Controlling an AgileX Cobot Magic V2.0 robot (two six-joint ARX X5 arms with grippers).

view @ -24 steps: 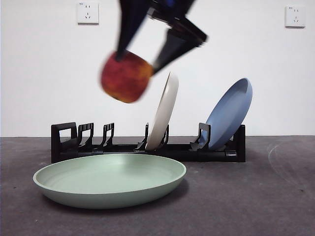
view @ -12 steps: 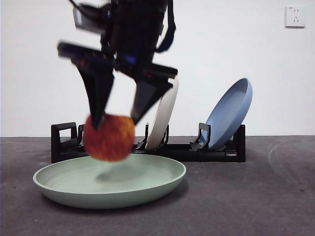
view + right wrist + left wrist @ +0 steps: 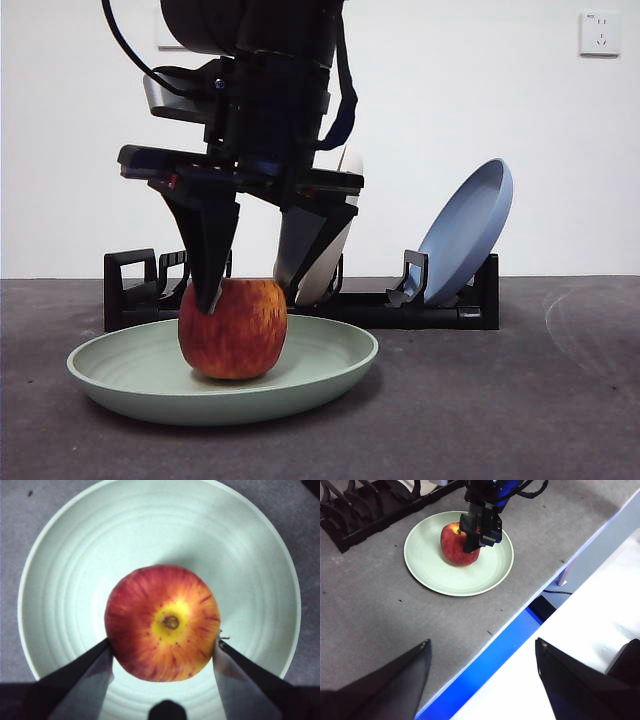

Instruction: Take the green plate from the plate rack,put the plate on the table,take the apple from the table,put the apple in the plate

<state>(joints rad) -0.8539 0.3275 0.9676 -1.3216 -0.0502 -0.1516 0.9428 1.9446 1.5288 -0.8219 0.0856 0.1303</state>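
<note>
The red and yellow apple (image 3: 233,330) rests upright in the middle of the pale green plate (image 3: 320,375), which lies flat on the dark grey table (image 3: 500,400) in front of the black plate rack (image 3: 400,305). My right gripper (image 3: 247,298) reaches down from above, its jaws touching both sides of the apple (image 3: 162,622) over the plate (image 3: 65,570). The left wrist view shows the same apple (image 3: 457,547), plate (image 3: 430,575) and right gripper (image 3: 477,535). My left gripper (image 3: 482,647) is open and empty, high over the table's edge.
A cream-white plate (image 3: 351,163) and a blue plate (image 3: 465,235) stand tilted in the rack behind the green plate. The rack's left slots (image 3: 350,525) hold nothing. The table's edge (image 3: 520,615) runs close to the green plate, with blue and white surfaces beyond.
My right gripper came down and to the left with the apple. The apple went from mid-air to resting in the green plate.
</note>
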